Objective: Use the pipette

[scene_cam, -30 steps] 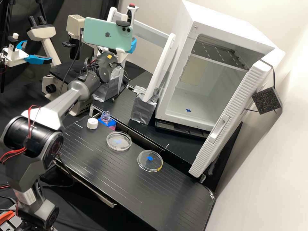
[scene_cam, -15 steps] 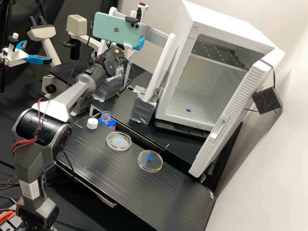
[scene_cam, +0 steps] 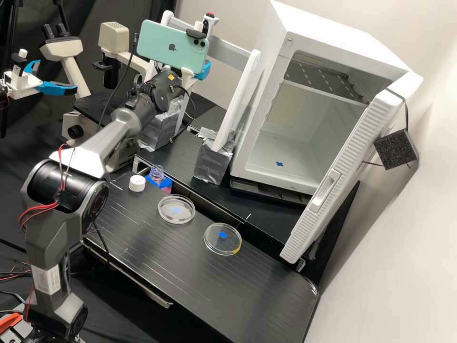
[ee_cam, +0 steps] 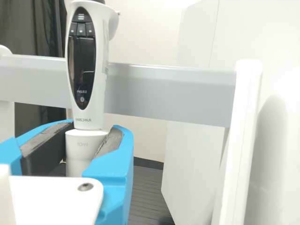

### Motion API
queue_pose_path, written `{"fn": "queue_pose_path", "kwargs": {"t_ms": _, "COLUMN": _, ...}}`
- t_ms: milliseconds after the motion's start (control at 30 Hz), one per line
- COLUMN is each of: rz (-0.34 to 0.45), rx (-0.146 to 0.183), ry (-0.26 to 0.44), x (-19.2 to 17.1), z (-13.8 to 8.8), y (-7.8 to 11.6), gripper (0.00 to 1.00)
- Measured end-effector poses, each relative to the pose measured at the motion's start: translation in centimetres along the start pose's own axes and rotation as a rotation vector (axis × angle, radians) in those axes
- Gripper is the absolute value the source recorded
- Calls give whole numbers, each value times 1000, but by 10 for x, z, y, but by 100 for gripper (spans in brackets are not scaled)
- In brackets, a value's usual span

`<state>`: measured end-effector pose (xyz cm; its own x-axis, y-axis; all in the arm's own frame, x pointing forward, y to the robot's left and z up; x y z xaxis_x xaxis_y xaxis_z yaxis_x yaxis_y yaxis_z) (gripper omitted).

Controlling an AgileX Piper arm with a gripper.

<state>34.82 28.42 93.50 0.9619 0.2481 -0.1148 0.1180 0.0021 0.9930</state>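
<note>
In the wrist view I have the pipette (ee_cam: 86, 93) nearly upright, its lower part between the blue jaws (scene_cam: 203, 70), which seem to be pinching it, though the phone (scene_cam: 166, 45) partly blocks my high view. The stand's rail (ee_cam: 173, 89) runs behind it. On my counter (scene_cam: 190, 267), the white cap (scene_cam: 137, 183) sits beside the open bottle (scene_cam: 156, 173), near two dishes (scene_cam: 176, 220).
</note>
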Motion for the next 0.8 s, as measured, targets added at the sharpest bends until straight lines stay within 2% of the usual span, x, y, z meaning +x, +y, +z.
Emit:
{"fn": "queue_pose_path", "kwargs": {"t_ms": 33, "rz": -5, "rx": 37, "ry": -8, "x": 1, "z": 0, "y": 0, "gripper": 0}}
{"fn": "queue_pose_path", "kwargs": {"t_ms": 67, "rz": -15, "rx": 55, "ry": -19, "x": 1, "z": 1, "y": -1, "gripper": 0}}
{"fn": "queue_pose_path", "kwargs": {"t_ms": 100, "rz": -26, "rx": 67, "ry": -28, "x": 1, "z": 1, "y": -1, "gripper": 0}}
{"fn": "queue_pose_path", "kwargs": {"t_ms": 133, "rz": -39, "rx": 50, "ry": -38, "x": 1, "z": 2, "y": -1, "gripper": 0}}
{"fn": "queue_pose_path", "kwargs": {"t_ms": 167, "rz": -67, "rx": 56, "ry": -54, "x": 1, "z": 5, "y": -2, "gripper": 0}}
{"fn": "queue_pose_path", "kwargs": {"t_ms": 200, "rz": -98, "rx": 97, "ry": -64, "x": 1, "z": 7, "y": -3, "gripper": 0}}
{"fn": "queue_pose_path", "kwargs": {"t_ms": 300, "rz": -145, "rx": 122, "ry": -12, "x": 1, "z": 7, "y": -8, "gripper": 0}}
{"fn": "queue_pose_path", "kwargs": {"t_ms": 333, "rz": -152, "rx": 123, "ry": 1, "x": 1, "z": 7, "y": -10, "gripper": 0}}
{"fn": "queue_pose_path", "kwargs": {"t_ms": 367, "rz": -156, "rx": 93, "ry": 23, "x": 1, "z": 6, "y": -11, "gripper": 0}}
{"fn": "queue_pose_path", "kwargs": {"t_ms": 467, "rz": -161, "rx": 91, "ry": 48, "x": 1, "z": 6, "y": -15, "gripper": 0}}
{"fn": "queue_pose_path", "kwargs": {"t_ms": 667, "rz": -153, "rx": 72, "ry": 54, "x": 1, "z": 6, "y": -15, "gripper": 0}}
{"fn": "queue_pose_path", "kwargs": {"t_ms": 800, "rz": -152, "rx": 70, "ry": 51, "x": 1, "z": 8, "y": -14, "gripper": 0}}
